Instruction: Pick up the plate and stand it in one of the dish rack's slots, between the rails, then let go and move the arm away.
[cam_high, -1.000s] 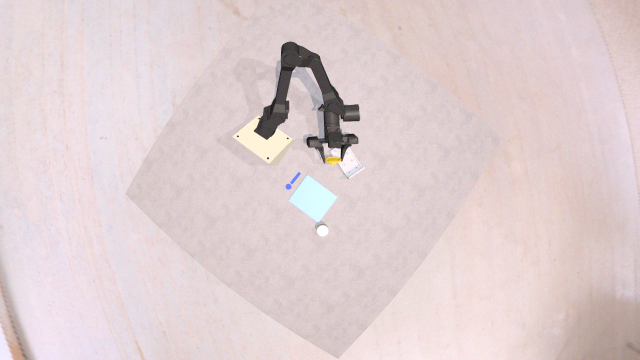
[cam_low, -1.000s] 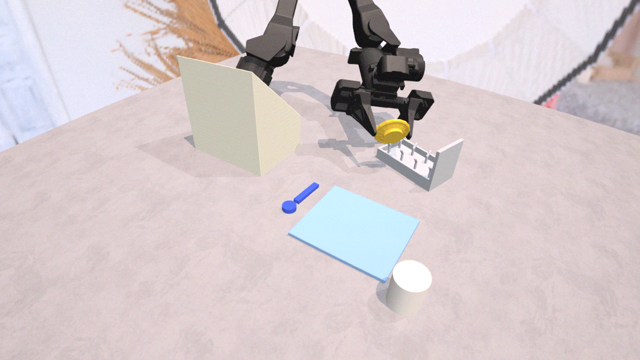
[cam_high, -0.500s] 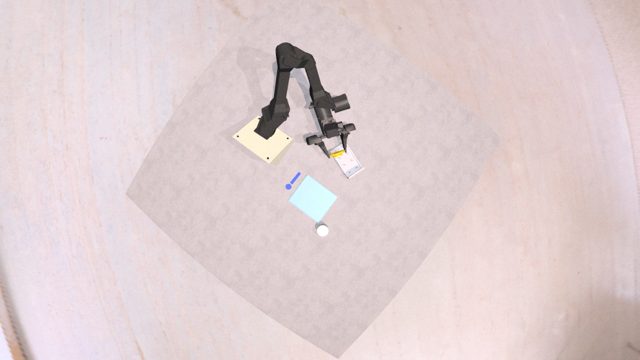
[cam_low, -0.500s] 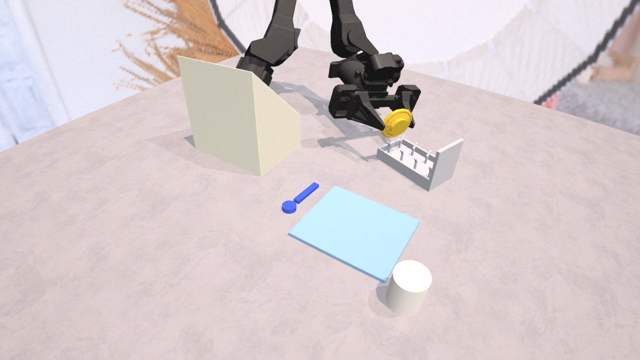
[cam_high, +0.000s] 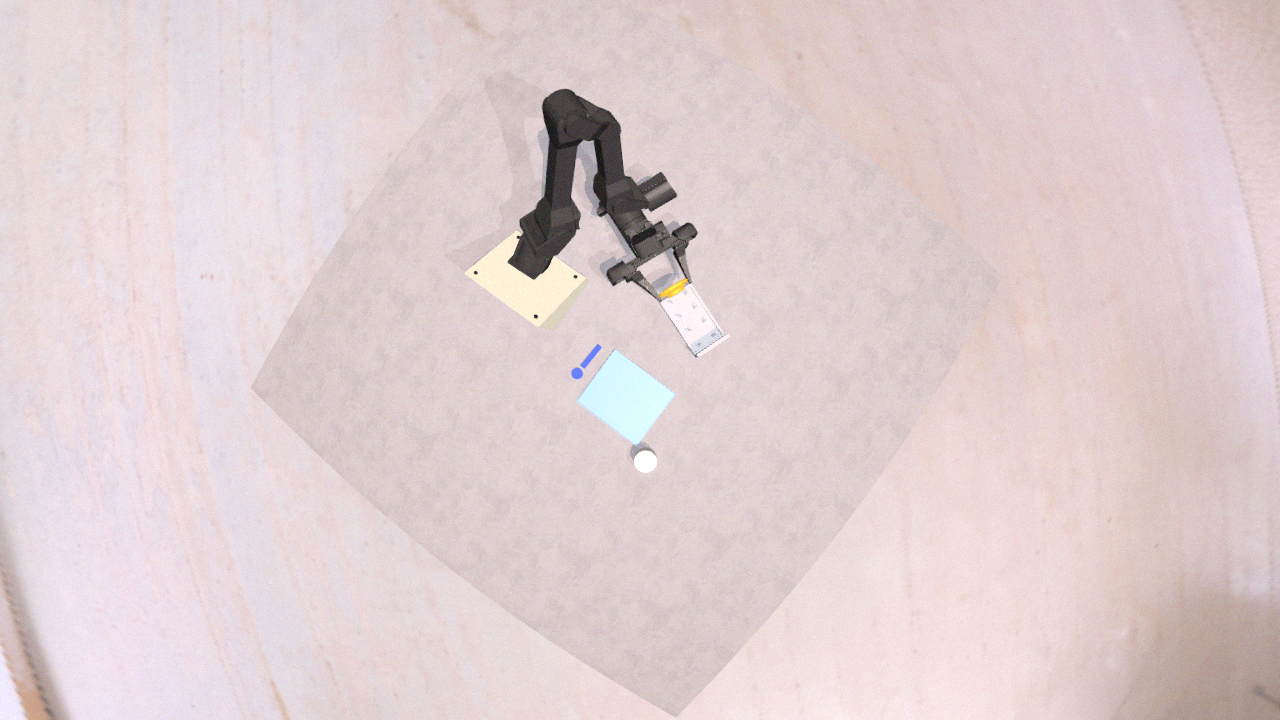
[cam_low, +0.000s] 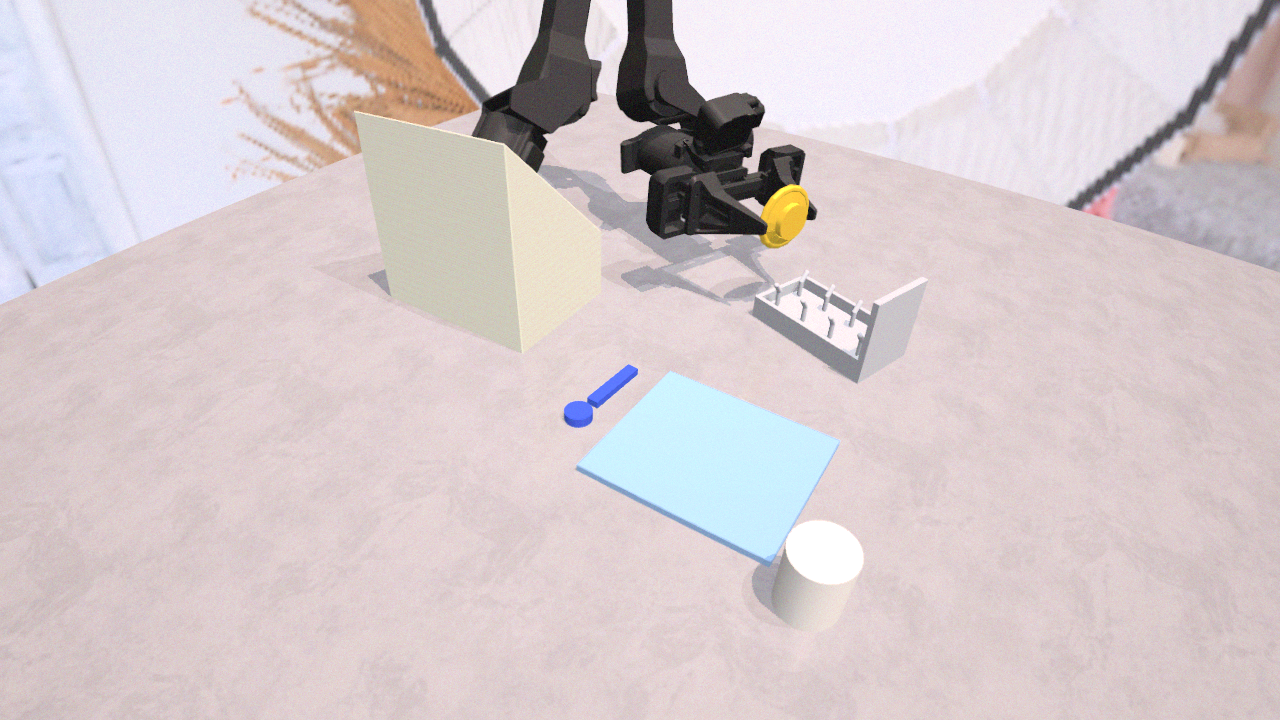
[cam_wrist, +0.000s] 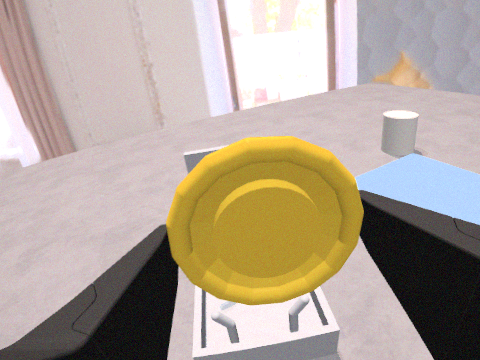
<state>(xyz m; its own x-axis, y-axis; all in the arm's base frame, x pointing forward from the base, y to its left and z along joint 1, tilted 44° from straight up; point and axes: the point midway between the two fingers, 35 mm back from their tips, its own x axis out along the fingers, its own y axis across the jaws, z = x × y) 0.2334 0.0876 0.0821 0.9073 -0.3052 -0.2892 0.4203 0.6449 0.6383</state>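
Observation:
My gripper (cam_high: 674, 289) (cam_low: 789, 221) (cam_wrist: 263, 219) is shut on the yellow plate (cam_high: 673, 289) (cam_low: 785, 216) (cam_wrist: 267, 230), one finger at each side of its rim. The plate is held nearly upright, its face toward the wrist camera, in the air above the near-arm end of the dish rack. The white dish rack (cam_high: 713, 345) (cam_low: 805, 343) (cam_wrist: 270, 345) stands on the table, with several short pegs inside and a tall end wall at the end away from the arm. In the wrist view the plate hides much of the rack. No plate shows in the slots.
A cream wedge-shaped block (cam_high: 523, 291) (cam_low: 447, 223) stands under the arm's base. A blue bar (cam_high: 590, 356) (cam_low: 613, 385) and blue disc (cam_high: 577, 373) (cam_low: 578, 413) lie beside a light blue board (cam_high: 625, 396) (cam_low: 716, 456) (cam_wrist: 430, 185). A white cylinder (cam_high: 645, 461) (cam_low: 814, 582) (cam_wrist: 399, 134) stands at the board's corner.

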